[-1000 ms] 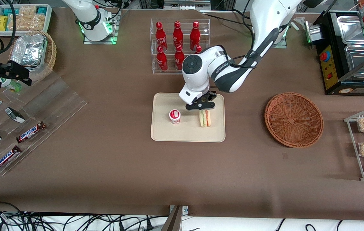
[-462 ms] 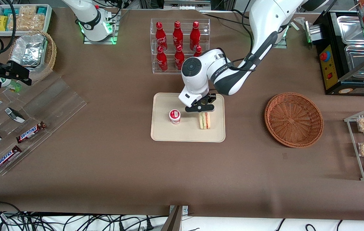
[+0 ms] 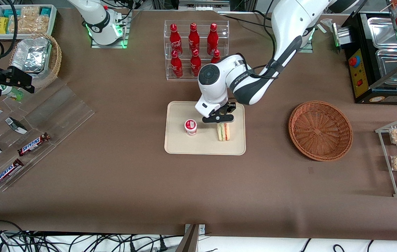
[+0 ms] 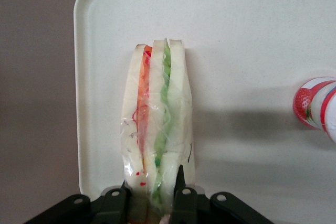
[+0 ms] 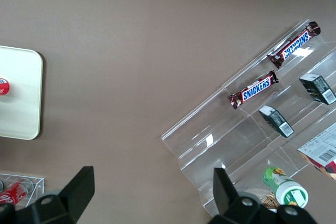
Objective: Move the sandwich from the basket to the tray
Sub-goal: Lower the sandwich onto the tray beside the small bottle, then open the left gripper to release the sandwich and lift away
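Since a second ago the gripper [image 3: 219,119] has come down slightly and shifted a touch nearer the front camera, while the sandwich [image 3: 223,131] has stayed standing on its edge on the tray [image 3: 177,145]. Its fingers [image 4: 181,192] sit narrowly either side of the sandwich's end [image 4: 157,145], right against the clear wrap; whether they grip it cannot be told. On the tray the sandwich is near the edge toward the working arm's end, beside a small red-and-white cup [image 3: 190,126]. Well apart, toward the working arm's end of the table, lies the basket [image 3: 320,130].
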### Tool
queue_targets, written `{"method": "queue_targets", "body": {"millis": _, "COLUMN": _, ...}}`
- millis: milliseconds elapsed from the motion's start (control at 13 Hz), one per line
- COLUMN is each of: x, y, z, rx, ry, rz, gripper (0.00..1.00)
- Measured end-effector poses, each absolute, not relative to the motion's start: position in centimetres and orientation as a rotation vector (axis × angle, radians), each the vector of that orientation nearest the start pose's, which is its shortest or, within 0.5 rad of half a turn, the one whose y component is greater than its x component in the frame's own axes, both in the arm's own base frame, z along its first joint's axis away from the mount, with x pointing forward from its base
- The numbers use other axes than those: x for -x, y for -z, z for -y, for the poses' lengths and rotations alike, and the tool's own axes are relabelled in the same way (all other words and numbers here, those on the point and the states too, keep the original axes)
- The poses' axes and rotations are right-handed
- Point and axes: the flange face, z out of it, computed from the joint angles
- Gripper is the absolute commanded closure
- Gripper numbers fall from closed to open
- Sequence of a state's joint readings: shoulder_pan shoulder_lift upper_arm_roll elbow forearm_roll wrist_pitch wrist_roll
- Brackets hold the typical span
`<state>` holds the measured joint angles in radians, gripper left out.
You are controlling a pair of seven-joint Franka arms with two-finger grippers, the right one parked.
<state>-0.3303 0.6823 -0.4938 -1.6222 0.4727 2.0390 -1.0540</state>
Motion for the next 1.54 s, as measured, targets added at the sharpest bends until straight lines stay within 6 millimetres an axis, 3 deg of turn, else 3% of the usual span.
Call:
{"method": "queue_targets", "body": {"millis": 231, "x": -50.2, "y": -24.1, "z": 44.4, "rx": 2.952, "ry": -0.043, "rz": 0.072, "gripper": 0.69}}
{"method": "queue_targets", "body": {"millis": 462, "x": -50.3, "y": -23.9, "z": 44.2, "rx": 2.948, "ry": -0.046, "rz": 0.076, "gripper": 0.60}}
{"method": "queue_targets", "body": {"millis": 538, "x": -50.3, "y": -23.9, "z": 44.2, "rx": 2.948, "ry": -0.046, "rz": 0.076, "gripper": 0.51}}
{"method": "queue_targets", "body": {"millis": 692, "x": -50.3, "y": -23.9, "z": 44.2, "rx": 2.949, "ry": -0.046, "rz": 0.076, "gripper": 0.20}}
{"method": "queue_targets", "body": {"millis": 846, "x": -50.3, "y": -23.9, "z": 44.2, "rx": 2.949, "ry": -0.046, "rz": 0.076, "gripper": 0.00}}
{"method": "queue_targets", "body": {"millis": 1077, "x": -50.5, "y": -24.2, "z": 44.2, "rx": 2.945, "ry": -0.045, "rz": 0.081, "gripper": 0.00}}
{"method": "queue_targets", "body": {"millis": 1308, "x": -51.5, "y": -27.3, "z": 43.9, "rx": 2.922, "ry": -0.018, "rz": 0.113, "gripper": 0.00}}
{"method": "queue_targets", "body": {"millis": 1538, "x": -52.8, "y": -33.4, "z": 42.9, "rx": 2.872, "ry": 0.014, "rz": 0.180, "gripper": 0.00}}
